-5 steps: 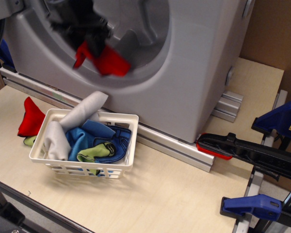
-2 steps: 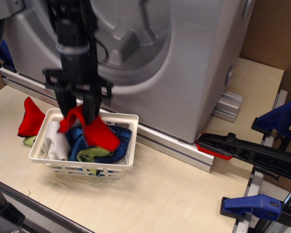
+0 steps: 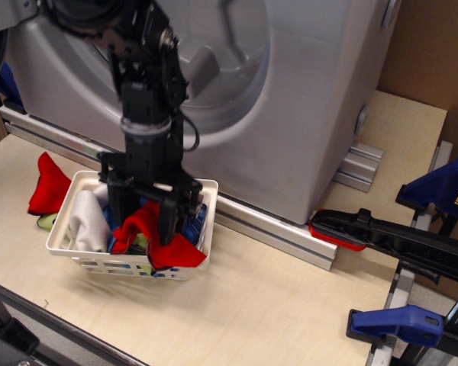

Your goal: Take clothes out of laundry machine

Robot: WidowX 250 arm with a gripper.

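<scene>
The light-grey laundry machine stands at the back, its round front opening showing the smooth drum. My gripper points down into the white basket in front of the machine. The bright red clothes lie in the right part of the basket, bunched up between my fingers and draped over the front rim. The fingers stand spread on either side of the red cloth, wider than the fold between them.
A grey cloth fills the basket's left side. Another plain red cloth lies on the table left of the basket. An aluminium rail runs under the machine. A black and red clamp and blue clamps sit at the right.
My gripper carried the red clothes out of the drum opening, down and right into the basket. The fingers now stand wider apart and the cloth rests in the basket.
</scene>
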